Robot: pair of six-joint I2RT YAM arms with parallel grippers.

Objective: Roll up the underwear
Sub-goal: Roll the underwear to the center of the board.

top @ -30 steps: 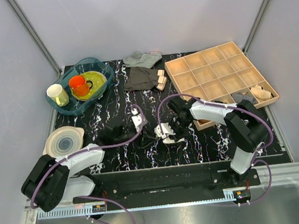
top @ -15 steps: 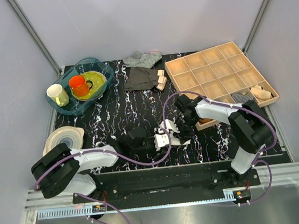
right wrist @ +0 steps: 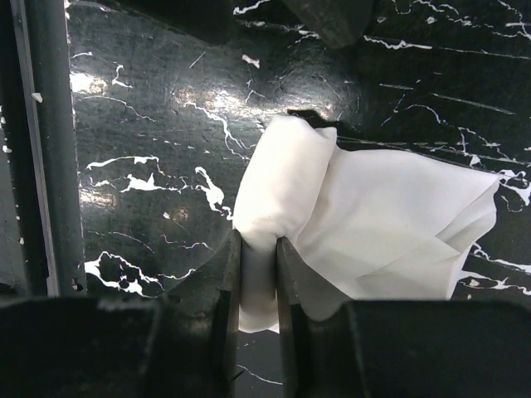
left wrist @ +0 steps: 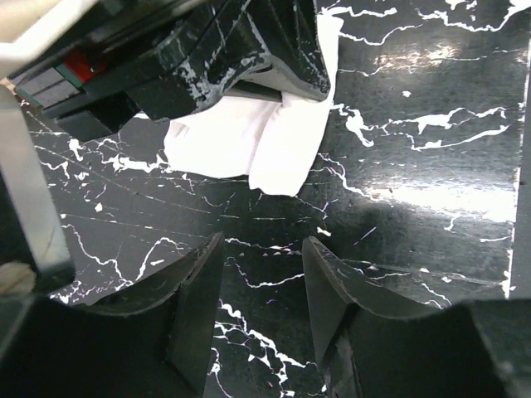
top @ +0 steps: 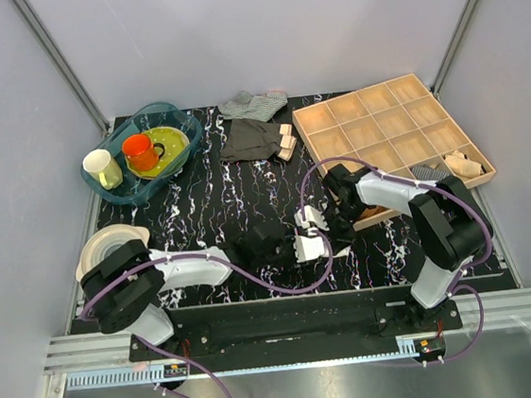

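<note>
Left gripper (left wrist: 261,250) hovers low with jaws parted, right gripper (right wrist: 256,245) low with jaws pinched together.

I read this as a robotics lab cell, not a home. Plain grey panel walls (top: 257,29) framed by aluminium struts (top: 59,64) box in a black marbled bench (top: 199,196). Both arms (top: 173,270) are bolted to a black mounting plate (top: 288,322) at its near edge. A blue dish tub (top: 192,135) and a wooden compartment tray (top: 354,95) sit there like staged props.
</note>
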